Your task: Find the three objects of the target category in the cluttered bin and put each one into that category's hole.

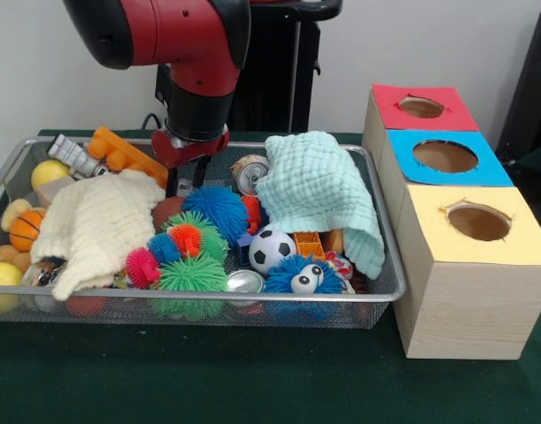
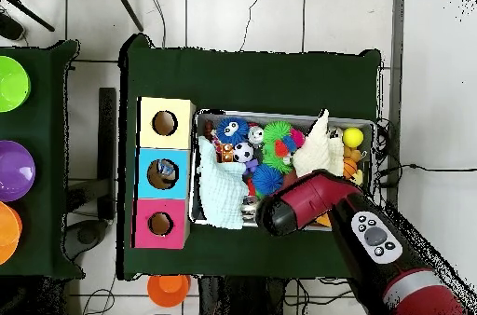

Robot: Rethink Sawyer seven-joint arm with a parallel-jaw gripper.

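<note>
The red and black arm [image 1: 177, 53] fills the upper left of the front view, its gripper [image 1: 189, 177] lowered into the back of the cluttered bin [image 1: 23, 291], which spans the left and centre of the frame on the green table [image 1: 252, 380]. At right stands the wooden box [image 1: 469, 305], its blue-surround hole [image 1: 445, 156] in the middle. In the bin lie a cream cloth [image 1: 93, 225] at left and a mint cloth [image 1: 319, 194] at right, with spiky balls, a small football [image 1: 271, 249] and a soda can [image 1: 249, 172] between. A bit of clear plastic shows between the gripper's fingers, but whether it is a bottle cannot be told, nor whether this is the search step or already the grasping step. If it is a bottle, closing on it seems called for next. The jaws are apart.
</note>
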